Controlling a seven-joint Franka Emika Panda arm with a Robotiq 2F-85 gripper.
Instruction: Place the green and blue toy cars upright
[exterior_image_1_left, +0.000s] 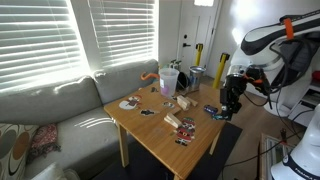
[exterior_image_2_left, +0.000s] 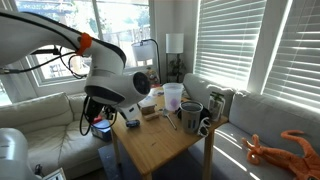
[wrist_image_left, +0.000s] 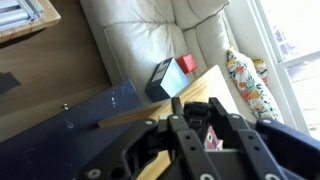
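A: The green and blue toy cars (exterior_image_1_left: 212, 110), upright yet?
B: Can't say. The tabletop (exterior_image_1_left: 160, 145) is cluttered, and the end effector (exterior_image_1_left: 231, 108) hangs at its edge. Its jaws are pinching something.
A: Where are the cars?
B: Blue seems just beside it; green seems to be in its grip. Probably both jobs remain.

Pale honey wood over the table (exterior_image_1_left: 150, 135). Plain tan on the blocks (exterior_image_1_left: 173, 122) near its middle. Orange on the figure (exterior_image_1_left: 148, 77) at the far corner. Bright blue on the toy car (exterior_image_1_left: 213, 110) by the edge beneath the black gripper (exterior_image_1_left: 231, 112). Off-white on the couch (exterior_image_1_left: 60, 105). Flowered print, red, yellow and green on white, across the cushion (wrist_image_left: 245, 80). White on the arm (exterior_image_2_left: 40, 40), with an orange ring (exterior_image_2_left: 85, 42).
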